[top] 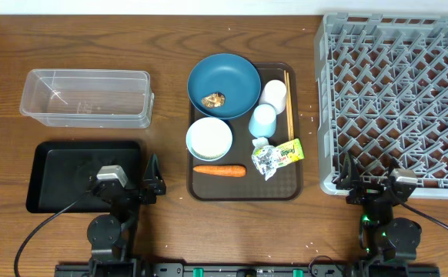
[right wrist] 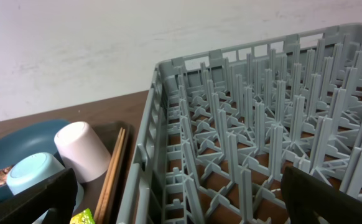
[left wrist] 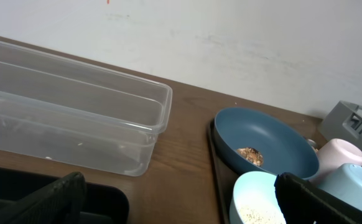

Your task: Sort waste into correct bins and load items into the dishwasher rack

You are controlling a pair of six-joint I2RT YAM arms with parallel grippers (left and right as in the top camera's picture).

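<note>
Here, left pincer [left wrist: 181, 186] stood released above black tray [top: 62, 154], right pincer [right wrist: 178, 180] released by rack [top: 397, 92] corner, carrot [top: 219, 171], wrapper [top: 276, 158], dish [top: 235, 77], bowl [top: 208, 138], cups [top: 262, 120], chopsticks [top: 289, 104] lay on brown tray [top: 285, 188], clear tub [top: 85, 98] nearby

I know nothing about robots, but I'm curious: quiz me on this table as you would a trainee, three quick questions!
1. True or false: the dishwasher rack already holds something.
2. How many cups are on the brown serving tray: A one, B two, C four?
3. Fill in: the brown food lump sits in the dark ____ dish.
Key: 1 false; 2 B; 3 blue.
</note>
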